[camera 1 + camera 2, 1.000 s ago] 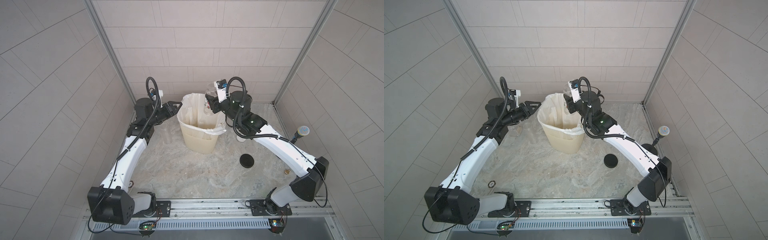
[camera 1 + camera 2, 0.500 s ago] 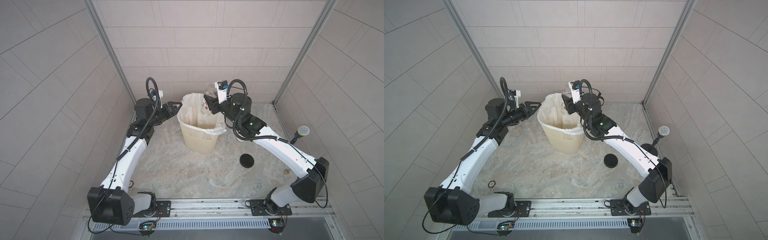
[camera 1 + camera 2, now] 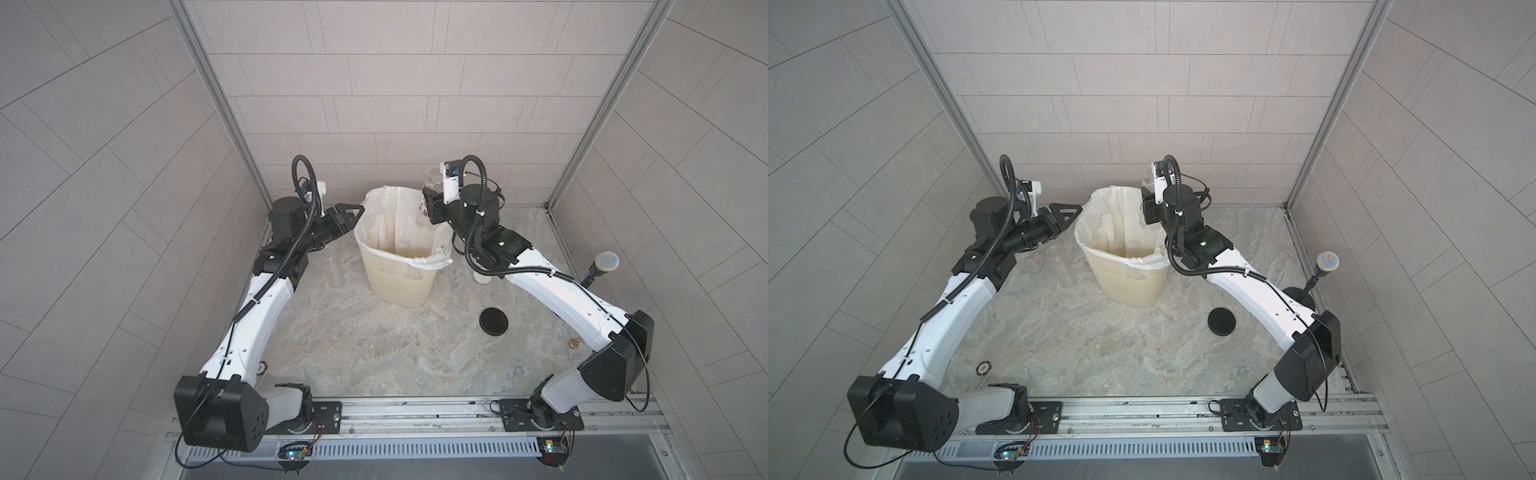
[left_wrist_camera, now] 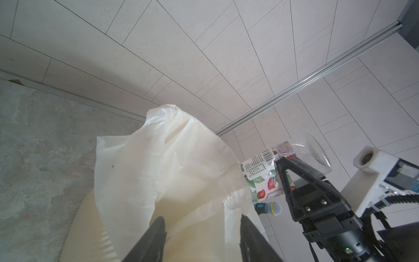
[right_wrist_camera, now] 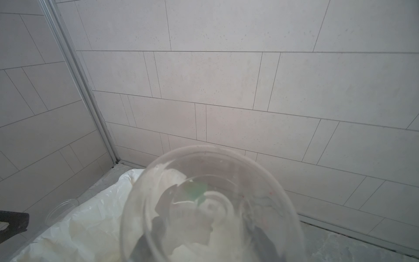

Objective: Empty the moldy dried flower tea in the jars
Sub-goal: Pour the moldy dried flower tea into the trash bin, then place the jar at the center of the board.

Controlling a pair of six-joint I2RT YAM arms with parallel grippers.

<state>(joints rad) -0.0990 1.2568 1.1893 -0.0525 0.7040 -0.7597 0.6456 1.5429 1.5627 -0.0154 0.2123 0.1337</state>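
Your right gripper (image 3: 431,206) stays clamped on the labelled jar (image 4: 265,174), which is tipped mouth down inside the white liner (image 4: 158,163) of the bin (image 3: 399,286). Since a second ago that arm has only edged slightly toward the rim. The jar looks clear with no tea visible in it, so I judge this pour finished. Your left gripper (image 3: 353,212) hasn't moved: jaws partly spread, empty, just beside the bin.

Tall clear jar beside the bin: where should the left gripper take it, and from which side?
Likely across its mid-wall, level, from the rail side. The tall clear jar stands upright, slim and round, flanked by the bin and a squat jar.
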